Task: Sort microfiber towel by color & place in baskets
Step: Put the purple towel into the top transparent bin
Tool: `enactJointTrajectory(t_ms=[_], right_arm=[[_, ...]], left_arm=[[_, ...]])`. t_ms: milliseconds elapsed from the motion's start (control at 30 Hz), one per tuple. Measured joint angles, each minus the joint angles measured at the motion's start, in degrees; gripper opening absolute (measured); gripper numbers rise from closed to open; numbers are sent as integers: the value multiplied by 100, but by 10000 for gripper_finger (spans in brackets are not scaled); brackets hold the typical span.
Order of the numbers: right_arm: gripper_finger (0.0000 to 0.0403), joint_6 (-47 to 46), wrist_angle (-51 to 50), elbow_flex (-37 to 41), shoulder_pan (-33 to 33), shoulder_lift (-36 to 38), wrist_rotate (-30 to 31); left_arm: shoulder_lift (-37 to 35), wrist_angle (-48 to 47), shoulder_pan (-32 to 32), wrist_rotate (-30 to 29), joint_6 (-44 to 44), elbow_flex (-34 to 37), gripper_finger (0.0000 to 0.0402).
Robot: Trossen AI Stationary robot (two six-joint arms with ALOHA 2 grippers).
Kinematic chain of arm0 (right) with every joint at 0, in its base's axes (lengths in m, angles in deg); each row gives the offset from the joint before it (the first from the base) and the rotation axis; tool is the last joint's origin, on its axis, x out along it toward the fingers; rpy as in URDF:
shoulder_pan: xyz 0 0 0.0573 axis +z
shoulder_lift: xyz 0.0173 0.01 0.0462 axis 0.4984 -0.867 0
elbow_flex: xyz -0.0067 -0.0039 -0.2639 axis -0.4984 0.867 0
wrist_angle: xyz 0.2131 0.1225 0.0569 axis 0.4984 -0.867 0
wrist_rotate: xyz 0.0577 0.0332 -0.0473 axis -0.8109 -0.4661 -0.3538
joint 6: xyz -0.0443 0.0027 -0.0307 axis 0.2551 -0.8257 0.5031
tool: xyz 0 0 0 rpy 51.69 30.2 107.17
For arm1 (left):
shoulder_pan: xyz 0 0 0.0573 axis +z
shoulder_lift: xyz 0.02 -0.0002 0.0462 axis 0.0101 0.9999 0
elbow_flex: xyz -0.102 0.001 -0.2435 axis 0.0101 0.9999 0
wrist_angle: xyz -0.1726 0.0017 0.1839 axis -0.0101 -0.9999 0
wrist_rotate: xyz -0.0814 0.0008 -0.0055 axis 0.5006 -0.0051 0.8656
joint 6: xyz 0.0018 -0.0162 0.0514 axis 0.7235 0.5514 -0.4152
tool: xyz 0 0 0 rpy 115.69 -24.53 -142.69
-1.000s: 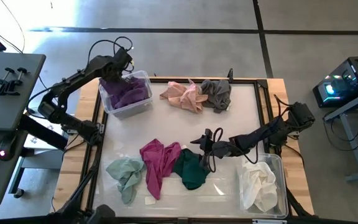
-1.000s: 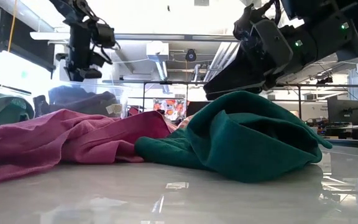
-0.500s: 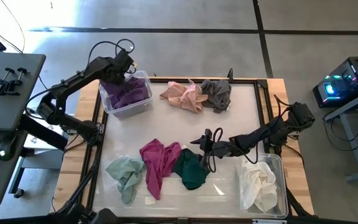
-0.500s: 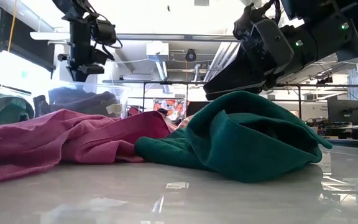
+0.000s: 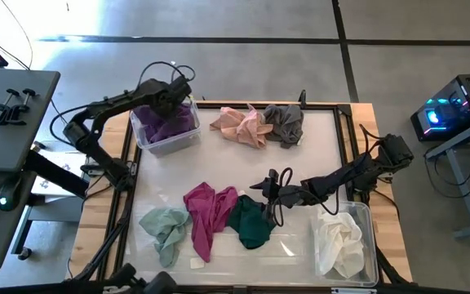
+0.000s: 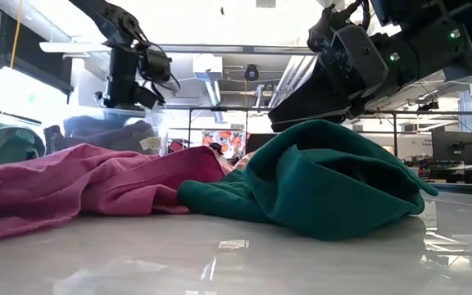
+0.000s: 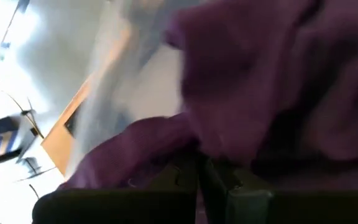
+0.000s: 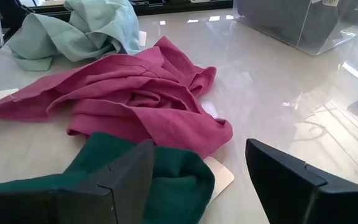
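My left gripper [image 5: 178, 94] hangs over the small clear tub [image 5: 141, 143] at the far left, which holds a purple towel [image 5: 168, 124]. In its wrist view the fingers [image 7: 199, 177] show shut, with purple cloth [image 7: 272, 81] close in front. My right gripper [image 5: 269, 196] is open, just above the dark green towel [image 5: 249, 222]. One finger is over the towel, the other over bare table beside it. A magenta towel [image 5: 206, 214] lies against the green one. A white towel [image 5: 339, 243] lies in the larger tub [image 5: 371, 245]. My left gripper is close over the purple towel [image 7: 166, 143] in the small tub; I cannot tell whether it touches the cloth. My right gripper points slanting down at the green towel's raised top [image 6: 326, 135] from the table's right; I cannot tell whether its fingers touch it.
A pale green towel [image 5: 166, 230] lies near the left edge. A pink towel [image 5: 239, 126] and a grey towel [image 5: 285, 122] lie together at the far side. Small white tags [image 5: 196, 263] lie on the glossy table. Bare table shows in the middle.
My left gripper has swung toward the table's right, from the small tub's left part to about its middle, staying above the purple towel.
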Motion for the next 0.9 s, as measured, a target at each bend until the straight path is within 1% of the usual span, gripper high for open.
enactJointTrajectory(t_ms=[200, 333, 533, 600, 767, 900], right_arm=[[250, 28, -2, 0, 0, 0, -4], [250, 27, -2, 0, 0, 0, -4], [250, 14, -4, 0, 0, 0, -5], [250, 3, -4, 0, 0, 0, -4], [250, -16, -11, 0, 0, 0, -4], [250, -16, -13, 0, 0, 0, -4]], left_arm=[[534, 286, -198, 110, -308, 0, 0], [970, 449, -351, 129, -905, 0, 0], [1524, 667, -531, -361, -1847, -22, 0], [1563, 697, -548, -542, -2178, -13, 0], [1488, 747, -547, -684, -2999, 1, 0], [1233, 696, -676, -793, -3135, 9, 0]])
